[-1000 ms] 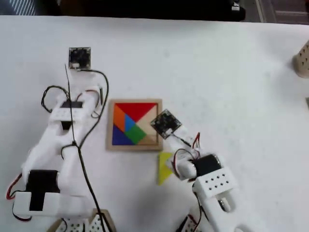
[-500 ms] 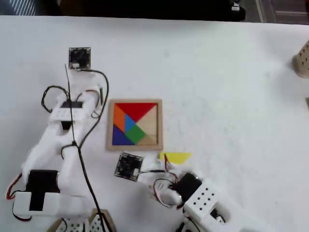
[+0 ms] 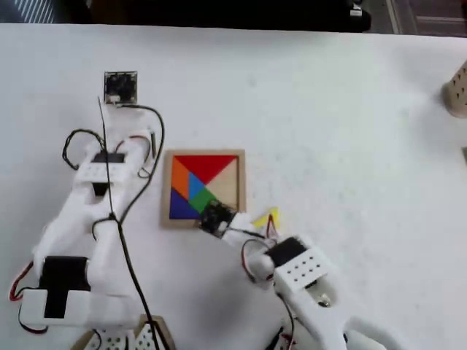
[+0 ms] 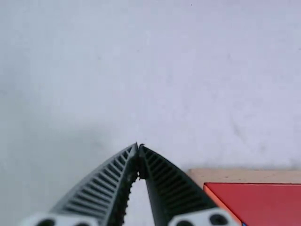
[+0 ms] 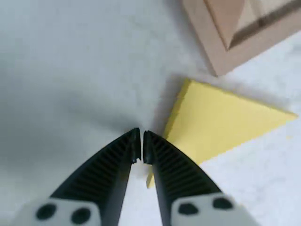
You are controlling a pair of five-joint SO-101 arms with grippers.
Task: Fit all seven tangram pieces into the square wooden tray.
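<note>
The square wooden tray (image 3: 203,218) lies mid-table holding red (image 3: 201,166), orange (image 3: 179,176), blue (image 3: 181,207) and green (image 3: 206,197) pieces; its right part shows bare wood. A yellow triangle (image 3: 266,219) lies flat on the table just off the tray's near right corner (image 5: 221,63), and appears large in the right wrist view (image 5: 221,122). My right gripper (image 5: 138,146) is shut and empty, its tips at the yellow piece's edge. My left gripper (image 4: 138,157) is shut over bare table beside the tray's corner (image 4: 244,176), near the red piece (image 4: 263,201).
The left arm (image 3: 95,211) stretches along the tray's left side, with cables looping over it. A perforated wooden object (image 3: 457,89) stands at the far right table edge. White table lies open beyond and right of the tray.
The right arm swung from the tray's right corner down to the left, then back up against the tray's near edge. The yellow triangle shifted and turned, ending nearer the tray's corner. The left arm stayed still.
</note>
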